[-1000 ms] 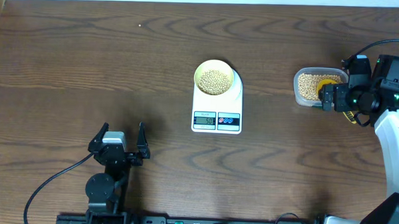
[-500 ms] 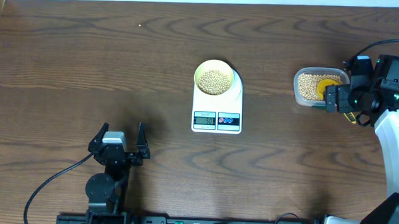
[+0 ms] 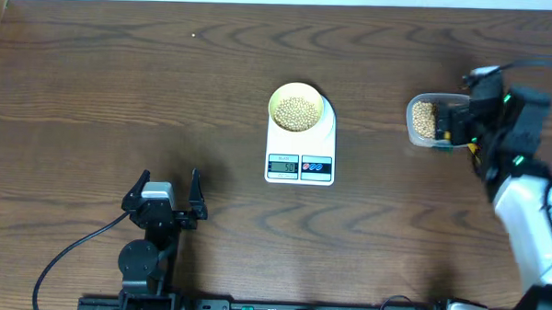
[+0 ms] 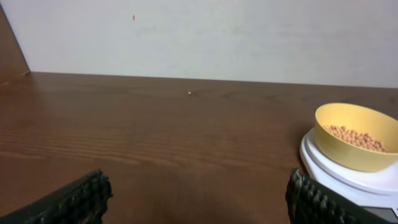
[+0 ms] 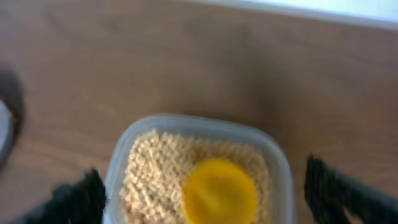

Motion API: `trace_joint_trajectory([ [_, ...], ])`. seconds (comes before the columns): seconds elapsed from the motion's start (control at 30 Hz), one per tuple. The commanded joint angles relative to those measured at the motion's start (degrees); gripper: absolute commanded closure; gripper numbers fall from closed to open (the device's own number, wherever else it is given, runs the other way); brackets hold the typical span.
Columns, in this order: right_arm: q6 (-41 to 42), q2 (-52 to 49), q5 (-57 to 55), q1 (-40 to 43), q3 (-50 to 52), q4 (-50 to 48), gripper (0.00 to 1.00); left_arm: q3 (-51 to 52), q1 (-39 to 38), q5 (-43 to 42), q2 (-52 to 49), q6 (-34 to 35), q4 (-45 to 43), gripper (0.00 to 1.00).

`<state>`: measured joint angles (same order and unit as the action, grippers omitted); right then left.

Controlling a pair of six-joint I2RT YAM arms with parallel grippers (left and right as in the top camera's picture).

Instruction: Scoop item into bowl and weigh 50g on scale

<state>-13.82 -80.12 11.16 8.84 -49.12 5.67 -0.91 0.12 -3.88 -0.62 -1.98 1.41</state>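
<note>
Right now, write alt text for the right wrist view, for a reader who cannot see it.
A clear plastic tub of tan beans sits on a wooden table, with a yellow scoop resting on the beans. The open right gripper frames it, dark fingers at the lower corners; the picture is blurred.

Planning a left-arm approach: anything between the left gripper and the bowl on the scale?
Nothing visible. Only bare table lies between the open left gripper and the bowl, which sits on the scale holding beans. The left wrist view shows the bowl unobstructed, ahead to the right.
</note>
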Motion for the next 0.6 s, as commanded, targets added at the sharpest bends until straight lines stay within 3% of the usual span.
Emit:
trace_joint_trajectory([
  [0.0, 9.77, 5.35, -1.53, -2.99, 9.73, -10.45, 0.01, 0.68, 0.24, -0.13, 0.33, -0.98, 2.4, 0.08],
  [0.2, 17.9, 12.39, -7.32, -5.92, 21.79, -23.65, 0.01, 0.68, 0.24, -0.13, 0.33, -0.98, 2.4, 0.08],
  [0.57, 20.72, 31.87, -8.11, -8.24, 40.15, -31.06, 0.01, 0.68, 0.24, -0.13, 0.33, -0.98, 2.4, 0.08],
])
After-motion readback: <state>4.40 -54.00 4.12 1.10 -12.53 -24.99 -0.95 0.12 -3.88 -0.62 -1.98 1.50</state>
